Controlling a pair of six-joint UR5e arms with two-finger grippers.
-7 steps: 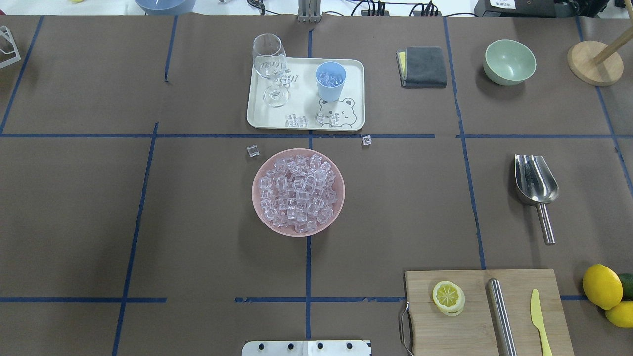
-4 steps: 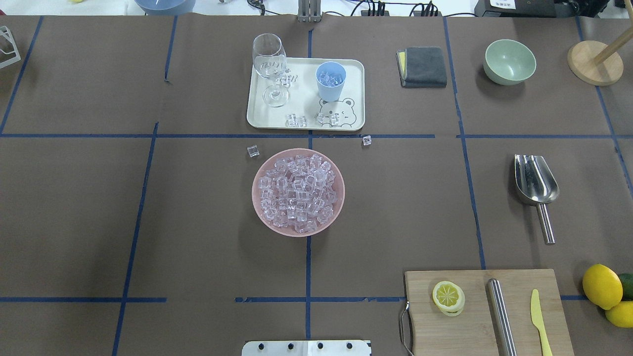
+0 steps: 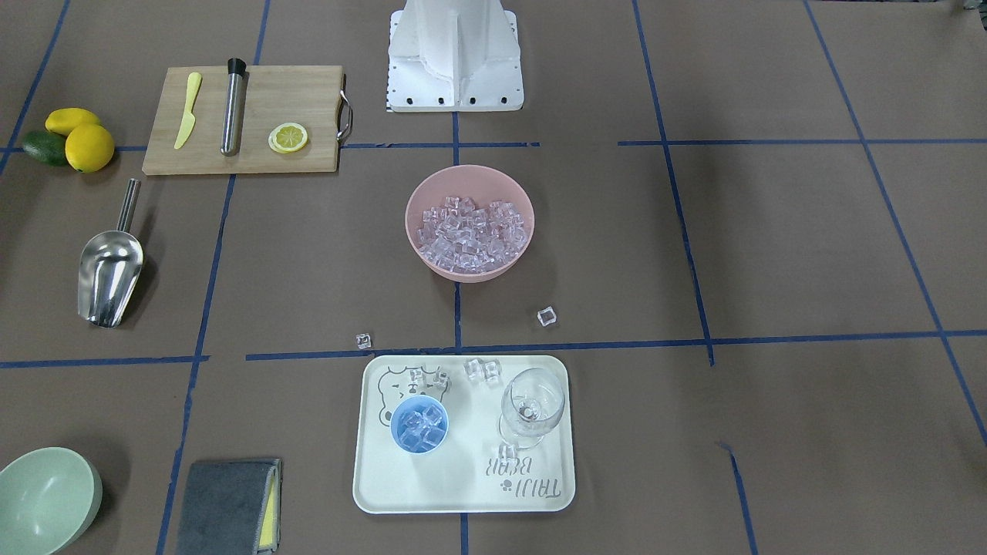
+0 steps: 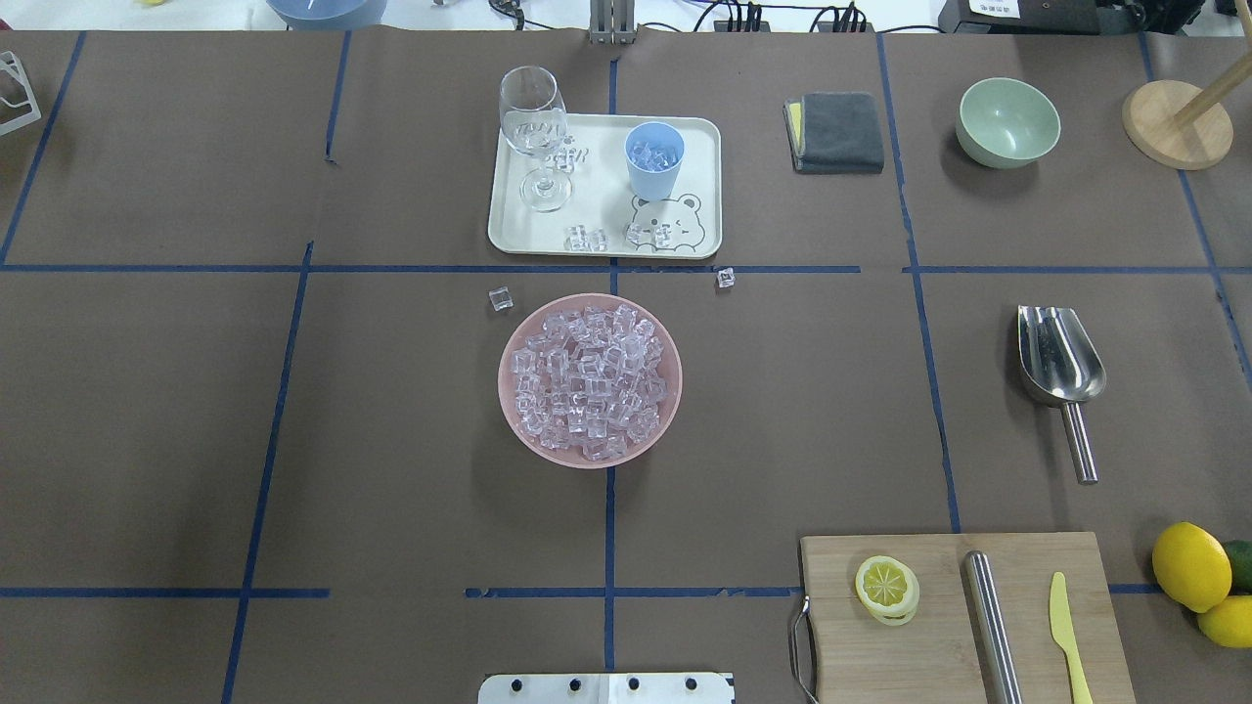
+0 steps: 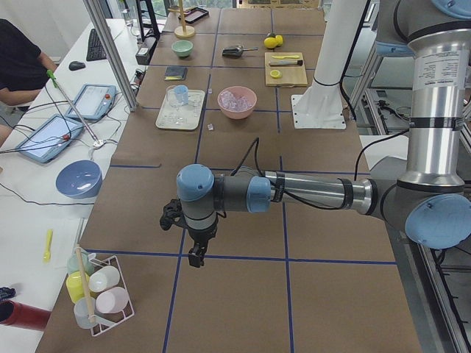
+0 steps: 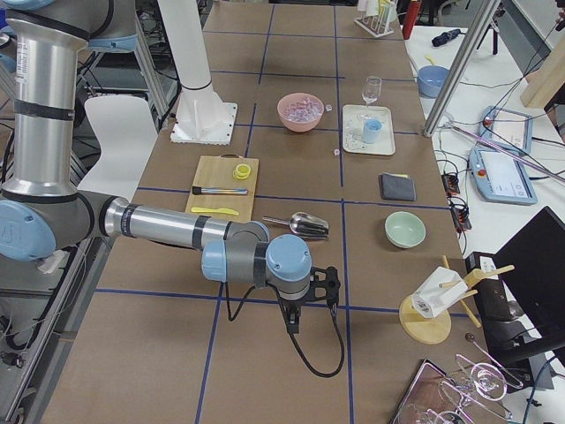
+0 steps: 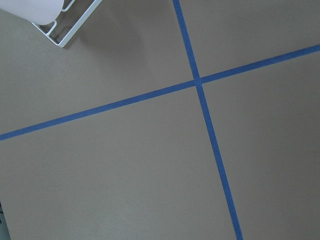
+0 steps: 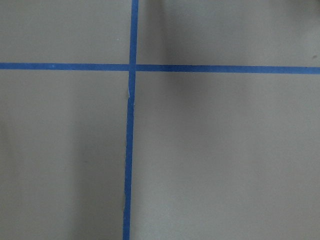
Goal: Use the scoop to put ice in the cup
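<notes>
Scoop (image 4: 1061, 367): shiny stainless steel with a rounded open trough and a thin straight rod handle; it lies flat on the counter (image 4: 391, 440) on the robot's right, untouched and well apart from both bowl and cup.
Scoop axis: runs near-to-far across the counter, with the handle end toward the robot, the trough mouth away from it, and the hollow facing up.
Ice (image 4: 589, 381): small clear glassy cubes heaped in a round pink bowl (image 4: 511, 391) at the counter's centre.
Cup (image 4: 653, 161): light-blue plastic, plain and upright, on the cream tray (image 4: 606, 196); several cubes are inside it.
Stray cubes: a few lie on the tray floor, and two lie on the counter between tray and pink bowl.
Wine glass (image 4: 534, 122): clear, stemmed, upright on the tray beside the cup.
Counter surface: matte brown paper, gridded with blue tape.
Left fingers (image 5: 196, 257): above bare counter at the robot's far left; too small to tell whether parted or closed.
Right fingers (image 6: 294, 323): above bare counter at the far right; likewise cannot tell.
</notes>
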